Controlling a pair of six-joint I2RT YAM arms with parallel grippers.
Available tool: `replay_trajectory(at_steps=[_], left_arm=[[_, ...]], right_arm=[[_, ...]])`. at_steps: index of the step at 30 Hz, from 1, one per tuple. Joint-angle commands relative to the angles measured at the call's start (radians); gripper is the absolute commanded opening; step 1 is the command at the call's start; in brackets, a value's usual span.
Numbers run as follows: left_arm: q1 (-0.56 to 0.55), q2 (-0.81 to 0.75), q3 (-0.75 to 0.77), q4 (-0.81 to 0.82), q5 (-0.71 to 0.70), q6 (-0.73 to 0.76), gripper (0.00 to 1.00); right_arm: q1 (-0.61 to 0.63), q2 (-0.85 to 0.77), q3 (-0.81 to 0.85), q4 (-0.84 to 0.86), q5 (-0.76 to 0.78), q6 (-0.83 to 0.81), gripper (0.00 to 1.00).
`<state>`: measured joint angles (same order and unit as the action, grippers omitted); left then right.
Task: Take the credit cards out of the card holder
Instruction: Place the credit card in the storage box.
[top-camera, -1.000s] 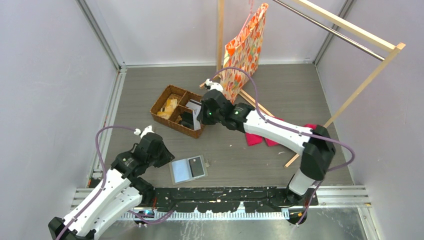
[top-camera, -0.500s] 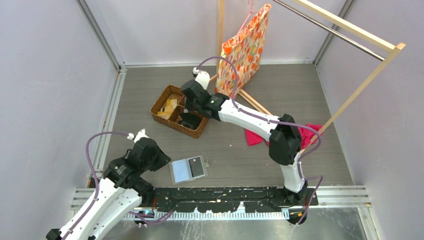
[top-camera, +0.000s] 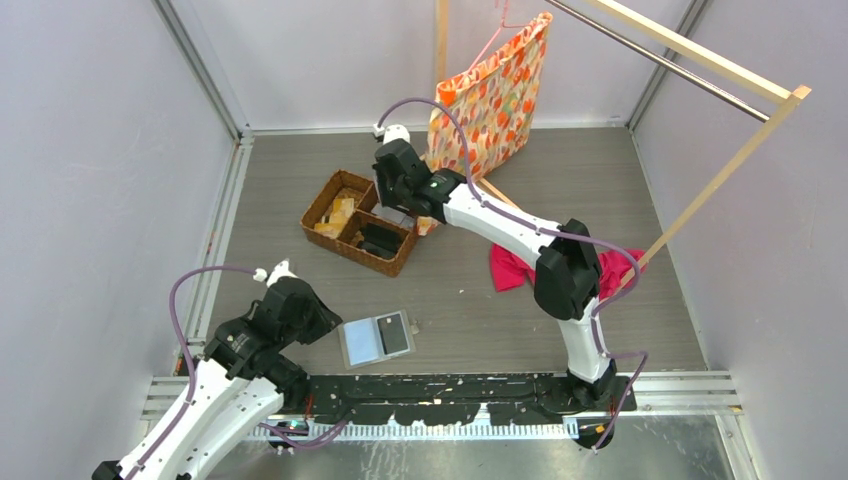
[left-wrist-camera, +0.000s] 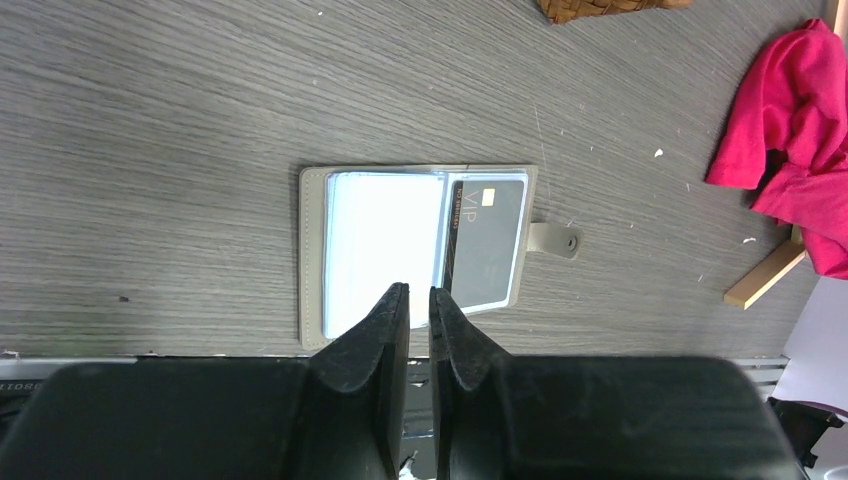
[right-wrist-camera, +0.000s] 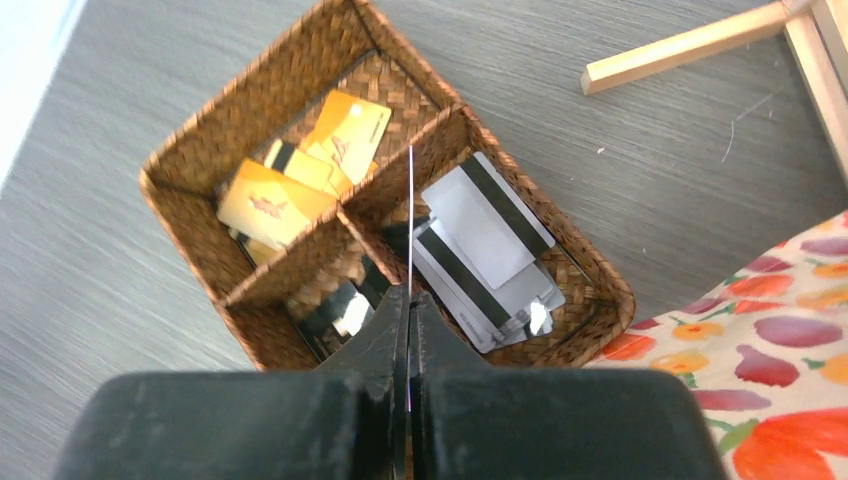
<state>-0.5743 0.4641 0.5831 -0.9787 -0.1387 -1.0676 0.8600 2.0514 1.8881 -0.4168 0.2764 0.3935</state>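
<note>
The card holder (top-camera: 377, 338) lies open on the table near the front. In the left wrist view the card holder (left-wrist-camera: 318, 250) shows a pale blue panel on the left and a dark card marked VIP (left-wrist-camera: 488, 245) in its right sleeve. My left gripper (top-camera: 322, 320) hangs just left of it, its tips (left-wrist-camera: 418, 290) nearly together and empty. My right gripper (top-camera: 393, 203) is over the wicker basket. In the right wrist view the right gripper (right-wrist-camera: 410, 295) is shut on a thin credit card (right-wrist-camera: 410, 220), seen edge-on above the basket's divider.
The brown wicker basket (top-camera: 312, 212) is divided into compartments (right-wrist-camera: 250, 105) that hold orange cards (right-wrist-camera: 320, 150), whitish striped cards (right-wrist-camera: 480, 250) and dark cards. A pink cloth (top-camera: 515, 272), an orange patterned bag (top-camera: 490, 95) and a wooden rack (top-camera: 700, 60) stand to the right and back.
My right arm swung left and back over the basket, still gripping its card. The orange bag's lower end swung left. My left arm drew back slightly from the card holder.
</note>
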Motion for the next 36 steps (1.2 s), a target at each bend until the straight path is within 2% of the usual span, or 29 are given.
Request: replay_trajectory(at_steps=[1, 8, 19, 36], left_arm=[[0.004, -0.003, 0.018, 0.006, -0.005, -0.003, 0.15], [0.004, 0.000, 0.004, 0.015, 0.009, -0.001, 0.15], [0.004, 0.009, -0.031, 0.062, 0.035, -0.008, 0.15], [0.004, 0.021, -0.039, 0.082, 0.047, -0.009, 0.15]], right_arm=[[0.012, -0.036, -0.012, 0.024, -0.077, -0.255, 0.01], [0.015, -0.060, -0.022, -0.001, -0.117, -0.379, 0.01], [0.027, -0.063, -0.010, -0.088, 0.136, -0.673, 0.01], [0.029, 0.105, 0.051, -0.049, 0.134, -0.887, 0.01]])
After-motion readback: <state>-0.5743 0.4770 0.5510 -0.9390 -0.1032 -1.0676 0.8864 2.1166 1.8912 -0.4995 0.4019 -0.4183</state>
